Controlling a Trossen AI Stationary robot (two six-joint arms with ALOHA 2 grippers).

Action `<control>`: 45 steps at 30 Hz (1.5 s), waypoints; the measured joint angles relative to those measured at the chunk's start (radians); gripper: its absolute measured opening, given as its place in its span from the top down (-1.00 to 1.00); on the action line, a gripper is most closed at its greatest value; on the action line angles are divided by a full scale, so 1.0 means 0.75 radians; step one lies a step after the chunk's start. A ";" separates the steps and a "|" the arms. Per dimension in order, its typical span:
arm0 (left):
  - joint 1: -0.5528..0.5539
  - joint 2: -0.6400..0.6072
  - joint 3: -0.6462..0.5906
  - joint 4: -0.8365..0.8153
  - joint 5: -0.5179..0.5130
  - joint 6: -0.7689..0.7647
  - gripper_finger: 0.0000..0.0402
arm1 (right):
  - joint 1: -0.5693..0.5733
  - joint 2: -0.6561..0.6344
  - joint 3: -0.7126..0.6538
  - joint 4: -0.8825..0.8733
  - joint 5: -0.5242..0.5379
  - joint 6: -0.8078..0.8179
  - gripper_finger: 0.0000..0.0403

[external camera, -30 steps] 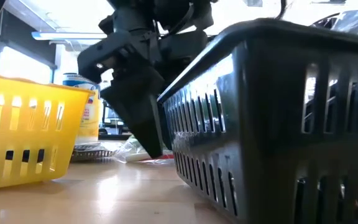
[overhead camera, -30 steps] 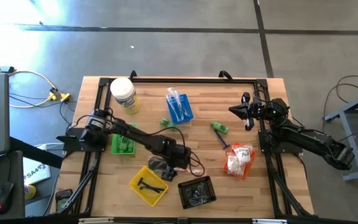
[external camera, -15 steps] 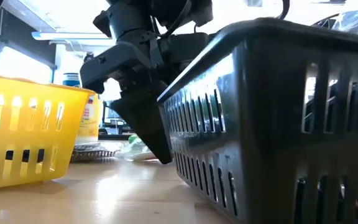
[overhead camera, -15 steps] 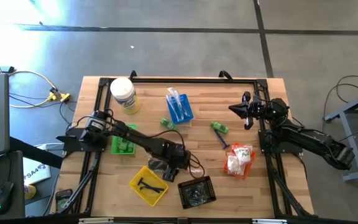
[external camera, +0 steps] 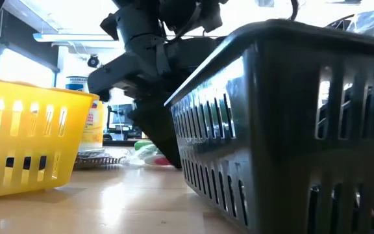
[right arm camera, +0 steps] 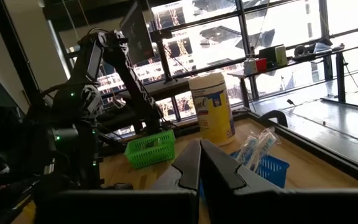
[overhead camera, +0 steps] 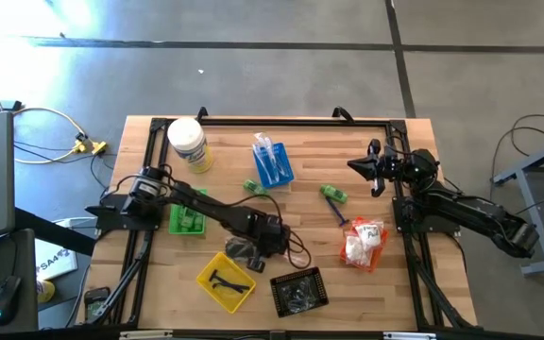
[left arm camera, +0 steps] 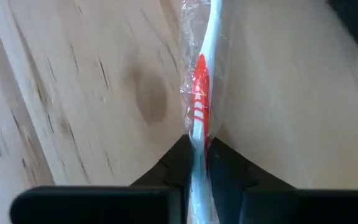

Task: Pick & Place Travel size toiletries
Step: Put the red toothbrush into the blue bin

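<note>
A white toothbrush with a red grip, in a clear wrapper (left arm camera: 199, 93), lies on the wooden table between the yellow tray (overhead camera: 225, 280) and the black tray (overhead camera: 298, 290). My left gripper (overhead camera: 277, 247) points steeply down at it and is shut on it; the low view shows the gripper (external camera: 169, 156) beside the black tray's wall (external camera: 284, 123). Two small green bottles (overhead camera: 255, 187) (overhead camera: 334, 194) lie loose mid-table. My right gripper (overhead camera: 374, 170) waits shut at the far right, holding nothing. My left gripper pinches the wrapped toothbrush's handle (left arm camera: 197, 142) between its two fingertips (left arm camera: 178, 158), wrapper and all. The fingers come from above, slanting down, one on each side of the handle. The rest of the brush reaches away from the fingers over the wood; whether it is lifted I cannot tell.
A green tray (overhead camera: 187, 219) and a white tub (overhead camera: 189, 144) stand at the left, with a blue tray of wrapped brushes (overhead camera: 272, 162) at the far middle. An orange tray of white sachets (overhead camera: 364, 244) is at the right. Black T-shaped pieces (overhead camera: 223, 280) lie in the yellow tray.
My left gripper has stayed between the yellow and black trays, turned a little at the wrist, and drawn its fingers together on the wrapped toothbrush. The right arm has kept still.
</note>
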 joint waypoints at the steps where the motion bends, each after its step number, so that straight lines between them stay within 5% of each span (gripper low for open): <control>1: 0.000 -0.020 -0.004 -0.030 0.000 0.009 0.82 | 0.000 0.000 0.000 -0.002 -0.001 0.001 0.99; 6: -0.003 -0.147 -0.007 -0.077 -0.017 0.067 0.95 | 0.020 0.000 0.000 -0.011 -0.001 -0.001 0.99; 16: 0.035 -0.383 -0.001 -0.084 -0.187 0.126 0.87 | 0.079 0.000 0.000 -0.019 -0.001 -0.004 0.99; 23: 0.157 -0.496 -0.001 -0.127 -0.294 0.249 0.94 | 0.121 0.000 0.000 -0.035 0.002 -0.004 0.99; 31: 0.361 -0.538 -0.002 -0.134 -0.252 0.289 0.92 | 0.175 0.000 0.000 -0.067 0.004 -0.012 0.99; 41: 0.629 -0.542 -0.282 0.464 0.021 -0.044 0.92 | 0.207 0.001 0.000 -0.086 0.039 -0.040 0.99; 45: 0.703 -0.541 -0.494 0.832 -0.020 -0.354 0.92 | 0.207 0.001 0.000 -0.093 0.039 -0.040 0.99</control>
